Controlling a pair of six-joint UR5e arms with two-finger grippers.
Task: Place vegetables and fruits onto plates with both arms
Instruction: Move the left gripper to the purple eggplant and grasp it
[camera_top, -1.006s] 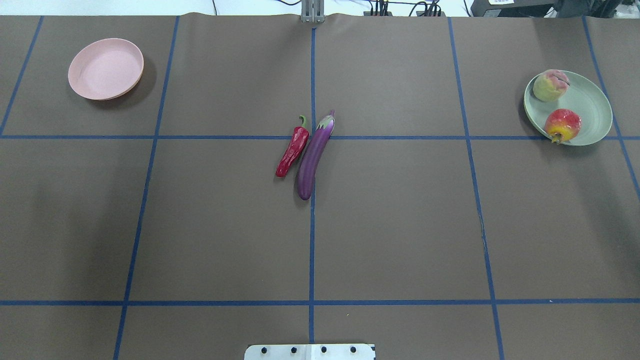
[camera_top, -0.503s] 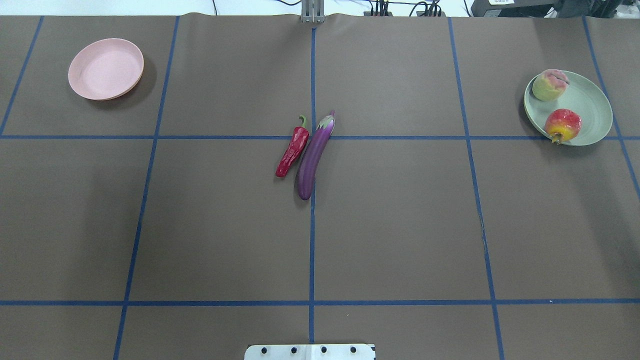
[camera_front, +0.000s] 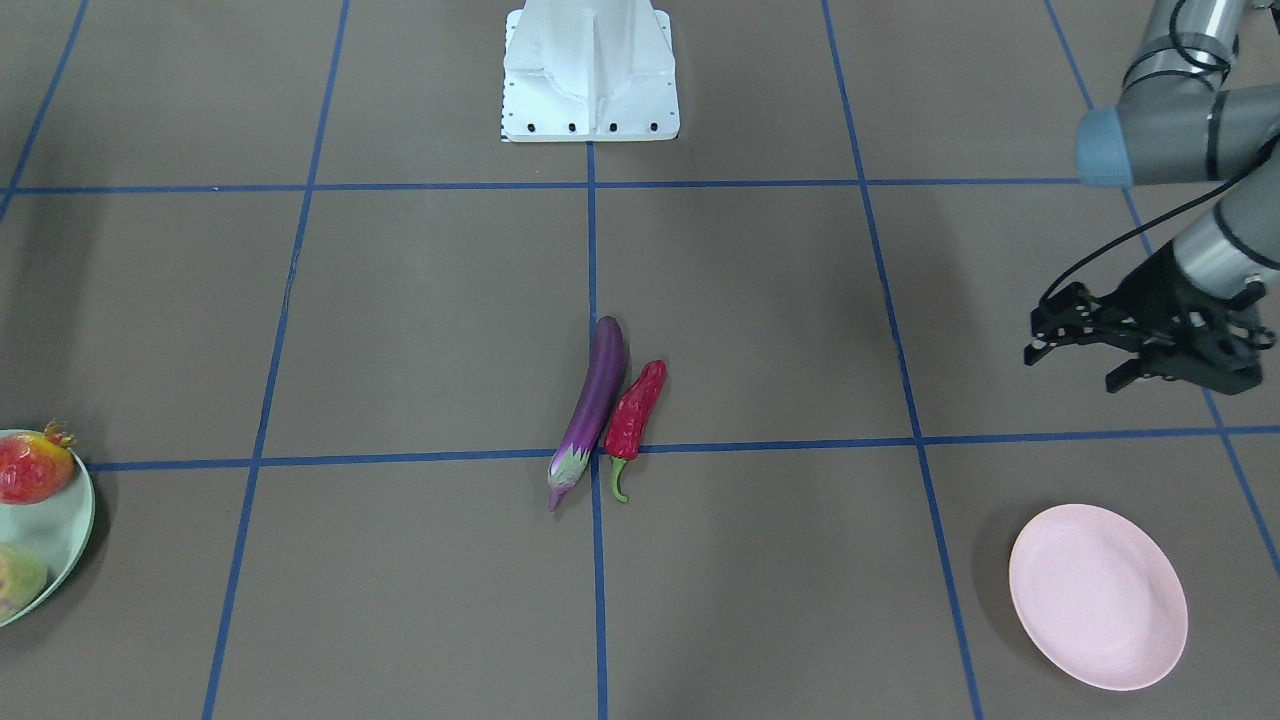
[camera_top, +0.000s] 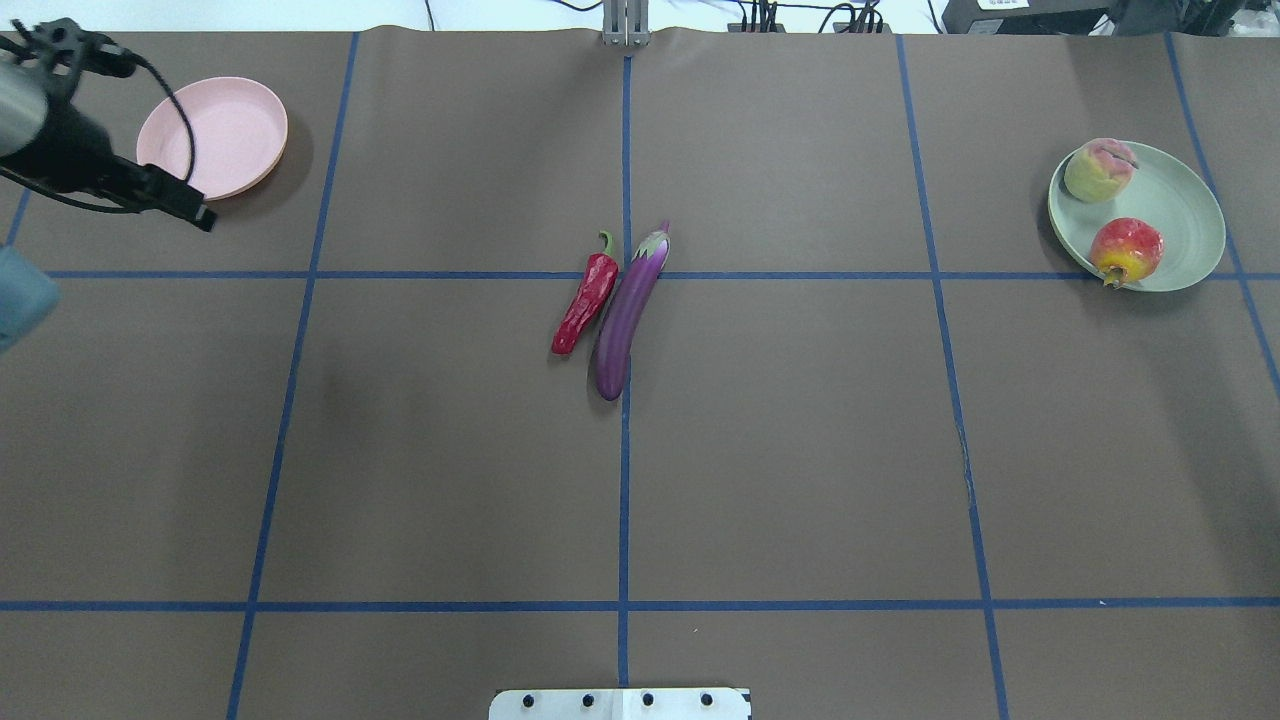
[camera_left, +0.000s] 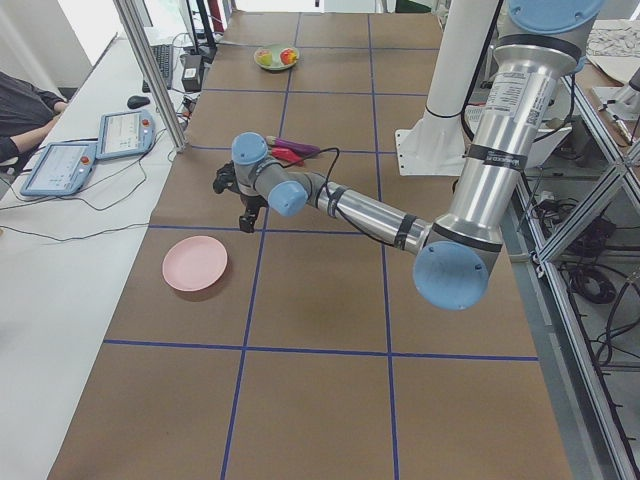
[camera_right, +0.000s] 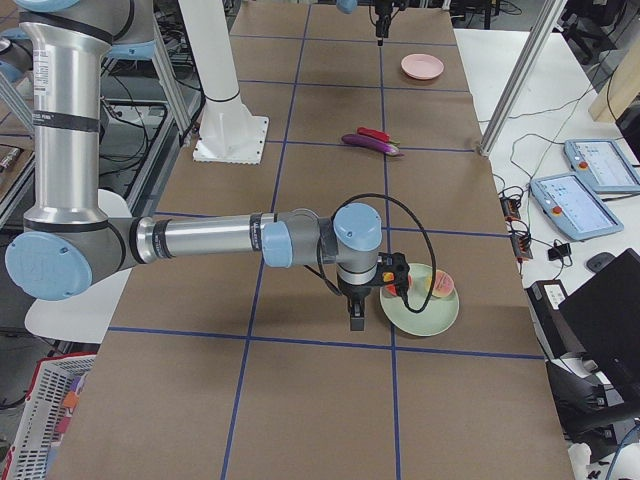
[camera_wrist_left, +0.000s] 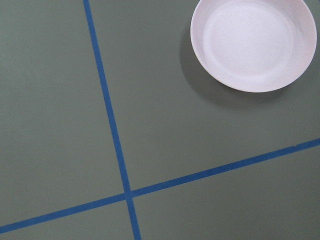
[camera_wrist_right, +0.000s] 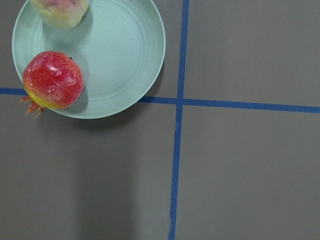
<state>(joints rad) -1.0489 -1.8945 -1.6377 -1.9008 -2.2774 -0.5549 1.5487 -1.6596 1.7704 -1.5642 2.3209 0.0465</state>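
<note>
The purple eggplant (camera_top: 627, 315) and the red chili (camera_top: 585, 305) lie side by side, touching, at the table's middle. The pale pink plate (camera_top: 212, 137) at the far left holds nothing. The mint green plate (camera_top: 1170, 210) at the far right holds the peach (camera_top: 1098, 170) and the pomegranate (camera_top: 1125, 250). My left gripper (camera_front: 1072, 368) hangs open and empty above the table, a little on the robot's side of the pink plate. My right gripper (camera_right: 355, 318) shows only in the exterior right view, beside the green plate; it is open.
The brown table cover carries a grid of blue tape lines (camera_top: 624, 480). The white base mount (camera_top: 620, 703) sits at the near middle edge. Tablets (camera_left: 120, 135) and an operator's arm lie beyond the far edge.
My left arm has come into the overhead view at the top left, beside the pink plate. The vegetables, fruits and plates have not moved.
</note>
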